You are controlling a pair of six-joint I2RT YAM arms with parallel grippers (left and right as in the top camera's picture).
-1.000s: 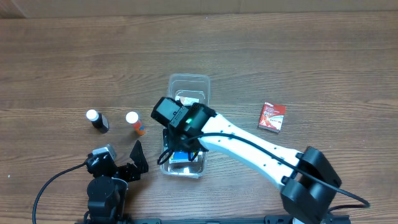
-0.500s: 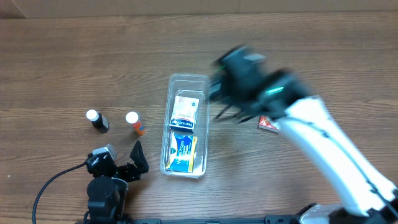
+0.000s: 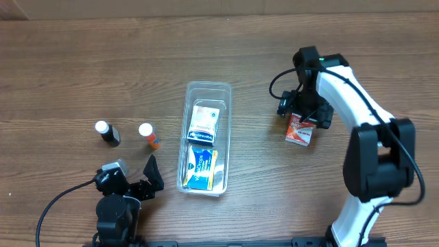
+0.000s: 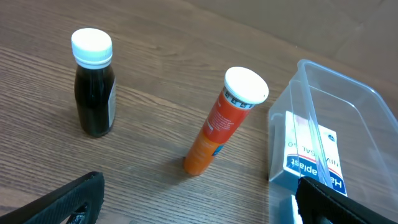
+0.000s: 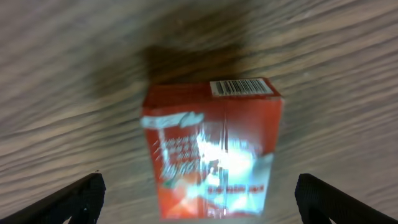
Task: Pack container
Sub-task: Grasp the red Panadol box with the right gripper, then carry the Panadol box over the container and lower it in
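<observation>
Right arm: it has swung off the container point(image 3: 208, 95), where it hung a second ago, and now reaches out over the red box point(image 3: 300, 130) on the far right of the bench point(image 3: 68, 68).
Right gripper point(image 3: 302, 118): released, holding nothing. In the right wrist view point(image 5: 199, 183) its two fingers stand wide apart, one on either side of the red box, which lies flat on the wood below with its barcode end up in the picture.
Container: it lies lengthwise mid-bench, well apart from the right gripper and on the left arm's side of it.
Inside the container: a white-and-blue box point(image 3: 204, 121) in the far half and a blue-and-yellow box point(image 3: 201, 169) in the near half, end to end.
Left gripper point(image 3: 148, 180): spread open and empty, low at the near edge, near the container's near left corner. The left wrist view point(image 4: 199, 185) shows the container wall just beside one finger.
Bottles: a dark bottle point(image 3: 107, 133) with a white cap stands upright; an orange tube point(image 3: 149, 136) with a white cap stands between it and the container, looking tilted from the left wrist.
</observation>
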